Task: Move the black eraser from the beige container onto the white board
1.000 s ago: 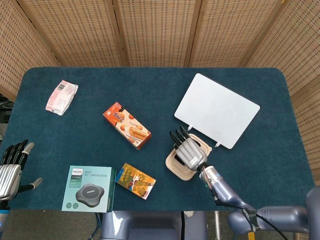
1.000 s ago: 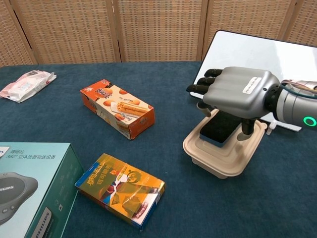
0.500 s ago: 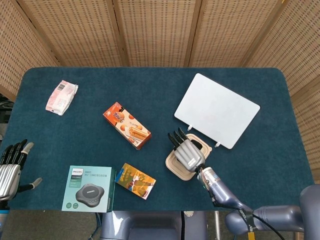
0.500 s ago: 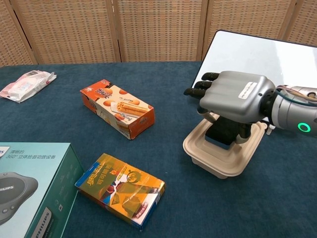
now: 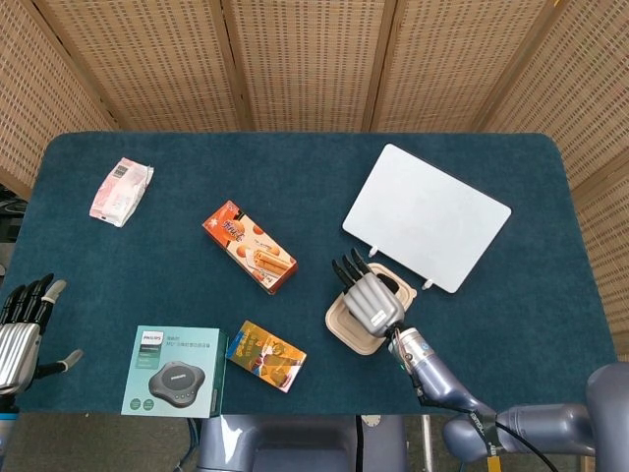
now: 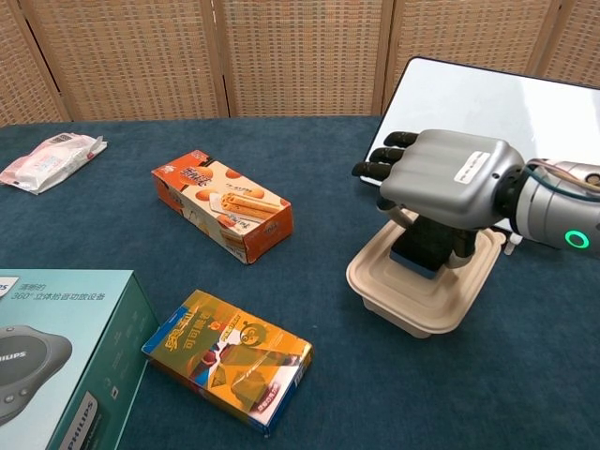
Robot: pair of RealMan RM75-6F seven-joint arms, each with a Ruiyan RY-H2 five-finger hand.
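From the head view, the right hand (image 5: pixel 371 301) sits directly over the beige container (image 5: pixel 344 326), covering most of it, its dark fingers (image 5: pixel 348 270) pointing up and to the left. The black eraser is hidden under the palm here. The white board (image 5: pixel 426 216) lies just beyond the container, up and to the right, its near edge almost touching the container's far corner. So the carry runs away from the robot and to its right, a short way. The left hand (image 5: pixel 22 329) hovers at the far left edge of the table (image 5: pixel 295 177), fingers apart and empty, well away from everything in play; the right hand is plainly the nearer one.

From the chest view, the black eraser (image 6: pixel 427 246) shows beneath the right hand (image 6: pixel 448 176), on top of the beige container (image 6: pixel 412 298), tilted with its far end raised off the lid. The thumb comes down on the eraser's right side and the fingers (image 6: pixel 384 156) curl over its left, so the hand appears to grasp it across its short width, with the long axis running roughly from the near-left toward the white board (image 6: pixel 487 98) behind. The eraser looks lifted rather than lying flat, though its lower end is still close to the container's lid. The board lies directly behind the hand.
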